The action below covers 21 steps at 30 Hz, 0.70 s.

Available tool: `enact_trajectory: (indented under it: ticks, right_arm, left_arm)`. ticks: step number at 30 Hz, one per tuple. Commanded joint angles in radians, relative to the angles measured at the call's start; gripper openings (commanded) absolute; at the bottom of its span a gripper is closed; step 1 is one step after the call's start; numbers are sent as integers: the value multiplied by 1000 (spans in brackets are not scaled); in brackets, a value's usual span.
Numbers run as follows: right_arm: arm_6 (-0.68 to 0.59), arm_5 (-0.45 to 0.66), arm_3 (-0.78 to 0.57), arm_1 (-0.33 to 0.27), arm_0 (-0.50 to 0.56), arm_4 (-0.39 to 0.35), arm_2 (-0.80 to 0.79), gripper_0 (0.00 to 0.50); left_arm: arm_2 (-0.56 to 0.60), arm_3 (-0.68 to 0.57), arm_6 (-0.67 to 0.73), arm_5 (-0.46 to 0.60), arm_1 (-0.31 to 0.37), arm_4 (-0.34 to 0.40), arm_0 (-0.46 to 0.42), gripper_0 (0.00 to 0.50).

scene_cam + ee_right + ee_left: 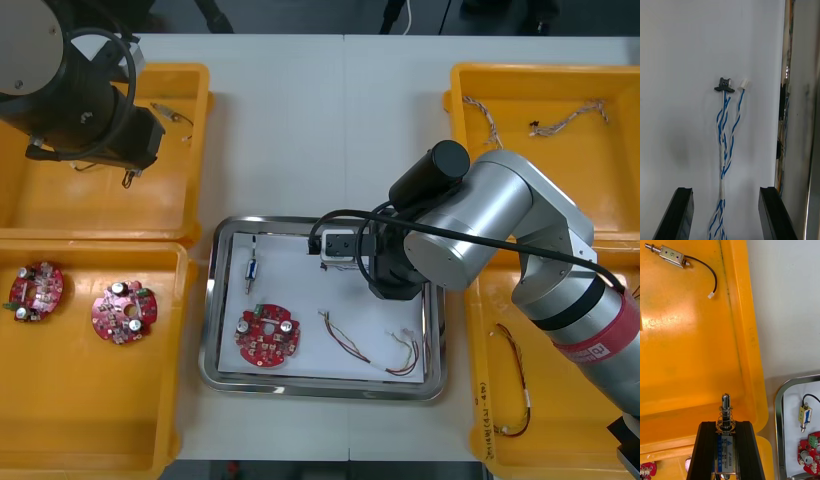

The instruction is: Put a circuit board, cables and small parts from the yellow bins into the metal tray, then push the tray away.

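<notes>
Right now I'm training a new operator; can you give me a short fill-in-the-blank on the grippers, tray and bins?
1. The left gripper, over the far left yellow bin, is ____ on a small metal part.
2. The right gripper stands ____ over the blue and white cable in the metal tray.
3. The near left yellow bin holds ____ round red circuit boards.
4. In the tray, the red and yellow cable lies to the robot's ____ of the tray's circuit board.
Missing words: shut; open; two; right.
</notes>
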Motion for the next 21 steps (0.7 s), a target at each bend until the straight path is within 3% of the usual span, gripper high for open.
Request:
enact_trajectory:
  ticks: [1, 8, 15, 21]
  right_arm:
    - [-9, 43, -51, -21, 3, 2, 5, 500]
    - [-161, 218, -168, -21, -55, -23, -13, 500]
    - [-347, 403, -197, -21, -169, -139, -73, 500]
    - [-528, 403, -189, -41, -265, -227, -174, 500]
  left_arm:
    - [-15, -33, 120, 7, -13, 0, -9, 0]
    - [-10, -33, 118, 7, -13, 4, -21, 0]
    - [-10, -33, 118, 7, -13, 1, -21, 0]
    - [-10, -33, 118, 7, -14, 3, -21, 0]
